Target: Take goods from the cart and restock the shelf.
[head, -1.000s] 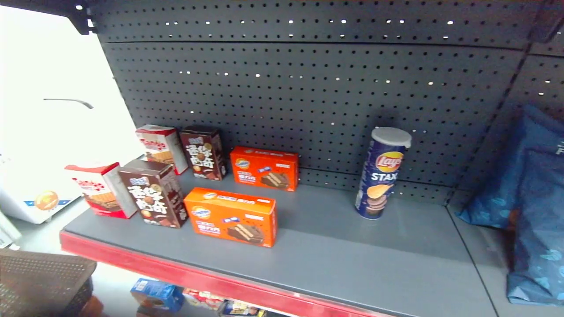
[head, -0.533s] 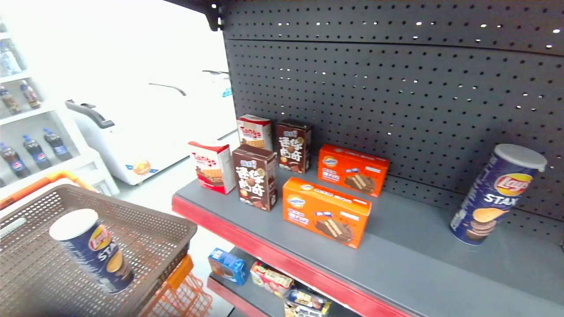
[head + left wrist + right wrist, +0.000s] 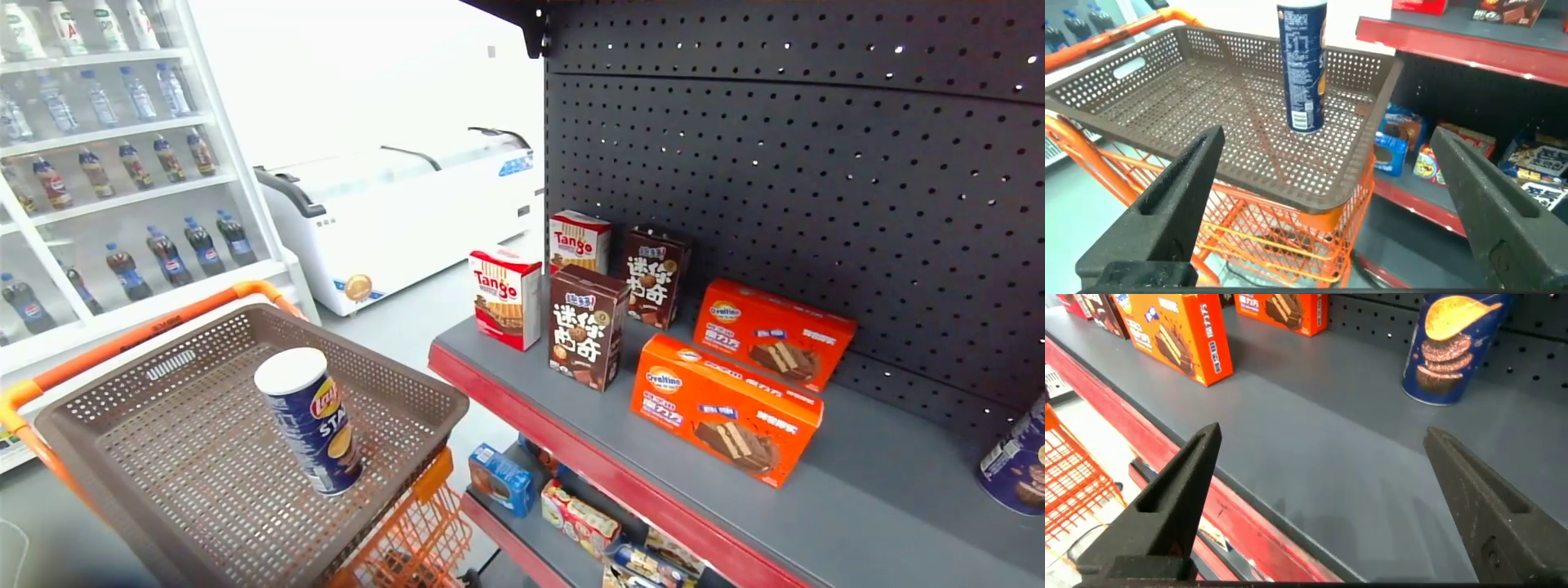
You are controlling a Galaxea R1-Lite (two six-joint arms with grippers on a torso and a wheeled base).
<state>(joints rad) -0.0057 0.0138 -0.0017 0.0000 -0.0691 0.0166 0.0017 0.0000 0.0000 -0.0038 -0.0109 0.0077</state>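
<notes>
Dark blue cylindrical chip can with a white lid (image 3: 314, 425) upright in the brown perforated plastic basket (image 3: 188, 457) atop the orange wire cart (image 3: 408, 531), just beside the grey metal shelf with a red front edge (image 3: 857, 506). Left gripper (image 3: 1325, 135) with jaws spread wide, gripping nothing, near the basket and apart from the can. Right gripper (image 3: 1323, 434) likewise gaping and empty, over bare shelf board, near a second dark blue chip can (image 3: 1449, 347) upright by the black pegboard back (image 3: 816, 163). Also on the shelf: two flat orange cardboard boxes (image 3: 727, 408), two tall brown boxes (image 3: 586, 327), two red-and-white boxes (image 3: 506, 298), each pair one behind the other
</notes>
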